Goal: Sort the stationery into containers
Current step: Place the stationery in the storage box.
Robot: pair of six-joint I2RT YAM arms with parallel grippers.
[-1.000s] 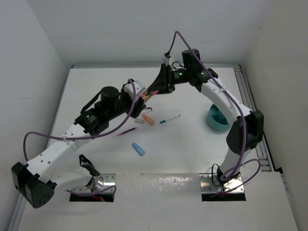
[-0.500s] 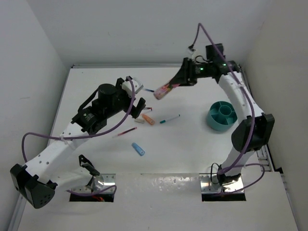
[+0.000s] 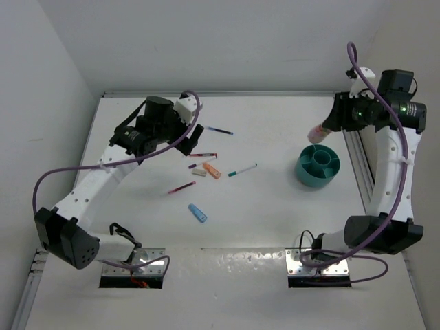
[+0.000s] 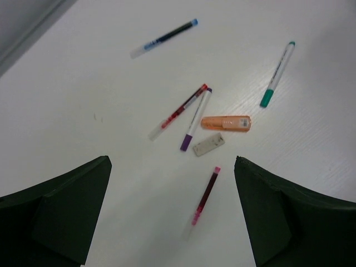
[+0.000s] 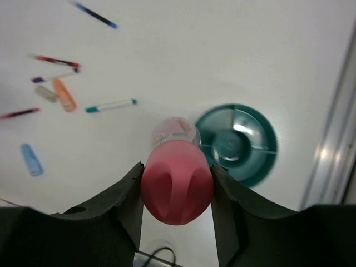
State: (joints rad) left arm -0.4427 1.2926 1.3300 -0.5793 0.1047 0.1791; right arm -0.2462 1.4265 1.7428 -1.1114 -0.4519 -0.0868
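1. Your right end effector has swung the pink marker, pinched between its fingers, from the pile to just above the teal organiser cup. Which compartment is probably undecided.
2. Your left end effector has spread wide, empty, over the loose pens.
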